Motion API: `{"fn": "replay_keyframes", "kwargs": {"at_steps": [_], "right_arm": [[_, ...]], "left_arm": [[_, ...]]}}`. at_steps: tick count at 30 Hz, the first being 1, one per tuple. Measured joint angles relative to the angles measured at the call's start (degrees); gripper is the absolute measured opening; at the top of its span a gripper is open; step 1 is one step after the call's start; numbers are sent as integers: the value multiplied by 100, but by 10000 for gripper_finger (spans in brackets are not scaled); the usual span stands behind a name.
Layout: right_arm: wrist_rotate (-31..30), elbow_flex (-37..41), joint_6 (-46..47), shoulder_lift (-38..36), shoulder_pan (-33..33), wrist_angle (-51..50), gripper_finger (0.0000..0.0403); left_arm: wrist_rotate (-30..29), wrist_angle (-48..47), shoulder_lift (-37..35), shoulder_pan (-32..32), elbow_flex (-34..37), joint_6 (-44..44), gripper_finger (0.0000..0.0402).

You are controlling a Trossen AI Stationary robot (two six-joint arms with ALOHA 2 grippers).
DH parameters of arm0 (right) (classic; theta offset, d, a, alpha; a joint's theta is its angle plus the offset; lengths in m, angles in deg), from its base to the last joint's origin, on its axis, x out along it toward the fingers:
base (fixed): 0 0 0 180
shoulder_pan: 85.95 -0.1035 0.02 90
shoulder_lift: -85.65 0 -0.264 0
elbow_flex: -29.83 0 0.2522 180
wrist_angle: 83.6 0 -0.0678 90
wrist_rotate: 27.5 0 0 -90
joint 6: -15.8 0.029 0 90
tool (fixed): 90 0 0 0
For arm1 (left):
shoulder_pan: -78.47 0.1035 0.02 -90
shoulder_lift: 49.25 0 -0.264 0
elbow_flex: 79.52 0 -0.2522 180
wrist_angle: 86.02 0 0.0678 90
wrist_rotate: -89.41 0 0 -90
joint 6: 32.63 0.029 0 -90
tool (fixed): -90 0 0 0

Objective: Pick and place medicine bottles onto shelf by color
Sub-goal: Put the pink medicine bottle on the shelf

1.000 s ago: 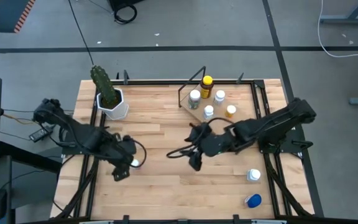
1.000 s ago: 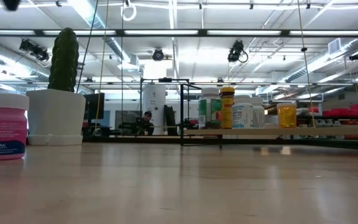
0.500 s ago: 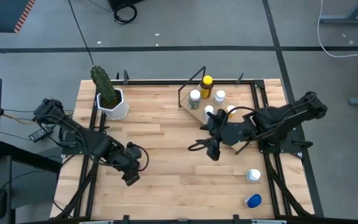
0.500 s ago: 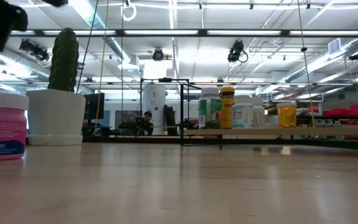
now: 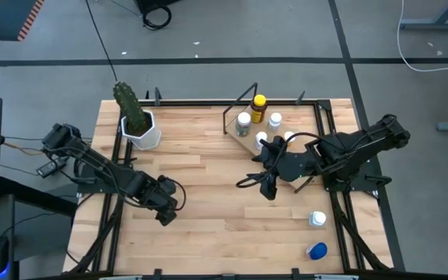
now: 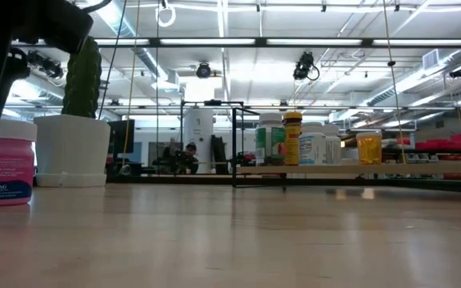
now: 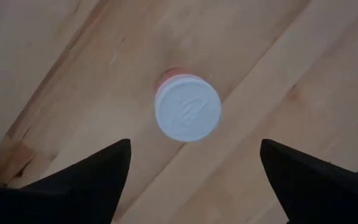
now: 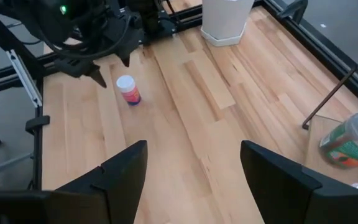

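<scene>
The pink bottle (image 7: 187,107) is being centred under the left gripper (image 7: 191,171), at lower left of the high view; the jaws are being held wide apart, clear of its white cap. A straight descent is advised. The right gripper (image 8: 194,171), empty and spread, is hanging mid-table beside the shelf (image 5: 243,132).

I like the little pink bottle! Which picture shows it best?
The low view: the pink bottle stands close, showing its side and label. The left wrist view shows only its white cap from above; the right wrist view shows it small; the high view hides it under the left hand.
</scene>
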Motion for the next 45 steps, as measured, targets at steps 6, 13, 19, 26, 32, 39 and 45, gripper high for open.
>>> {"fn": "replay_keyframes", "kwargs": {"at_steps": [6,13,19,26,32,39,45], "right_arm": [[-139,0,231,0,2,-2,264],[-219,0,393,0,29,-7,264],[-367,0,585,0,31,-10,264],[-1067,0,1757,-2,181,-61,264],[-1228,0,2680,-9,465,-566,264],[-1049,0,2844,-176,437,-710,264],[-1062,-11,2833,-655,437,-1139,264]], "left_arm": [[-11,285,-2,0,313,6,370],[-77,782,-2,0,493,167,365],[-297,873,56,14,493,267,354],[-225,905,367,26,493,307,338],[-40,943,564,26,493,329,309],[-1,1003,562,141,493,451,232],[4,1274,557,509,489,546,165]]}}
